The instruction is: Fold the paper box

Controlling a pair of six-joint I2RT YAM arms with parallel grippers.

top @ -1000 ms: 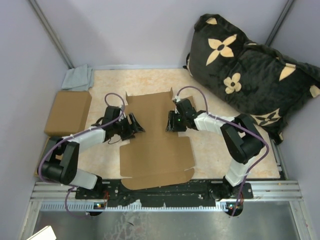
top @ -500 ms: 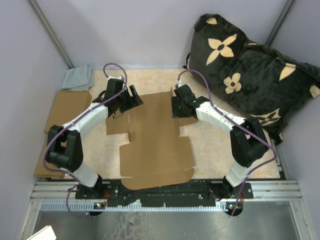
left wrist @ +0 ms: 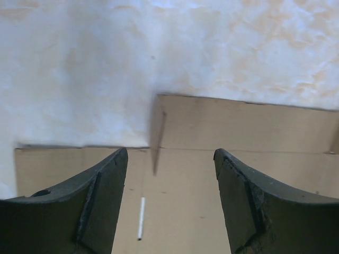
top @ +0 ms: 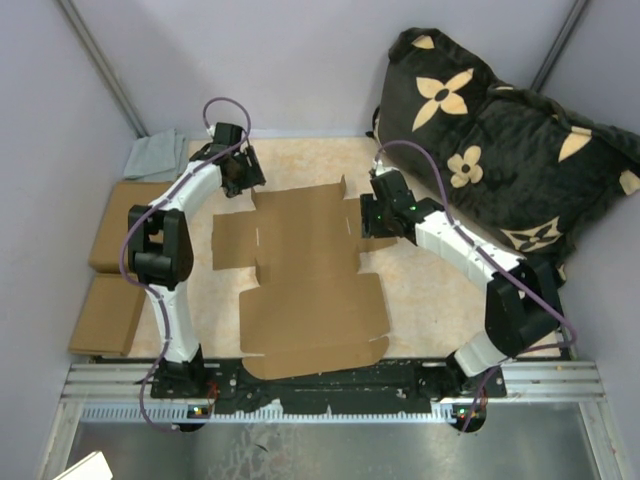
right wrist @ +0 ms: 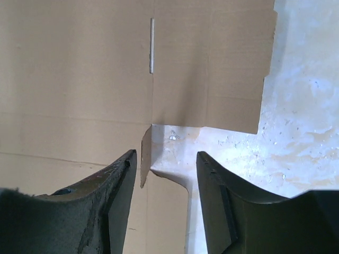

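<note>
Lying flat and unfolded on the table (top: 430, 300), the box (top: 305, 270) reaches from just beyond the arm bases to the far half of the surface, with its side flaps spread left and right. The left gripper (top: 246, 180) hovers over the far left corner, jaws wide apart and holding nothing; its wrist view shows a small tab (left wrist: 157, 132) standing up from the sheet between the fingers. The right gripper (top: 366, 218) hangs above the notch by the far right flap, jaws also parted and empty.

The sheet looks thin and light, so it will probably slide on the smooth top if pushed from one side only. Panels should stay fairly stiff, while the crease lines give way readily. The best hold seems to be a free flap edge near its crease, pinched from the side, with the other arm pressing the main panel down. Squeezing mid-panel risks a stray kink. The raised tab offers the left fingers an easy start.
</note>
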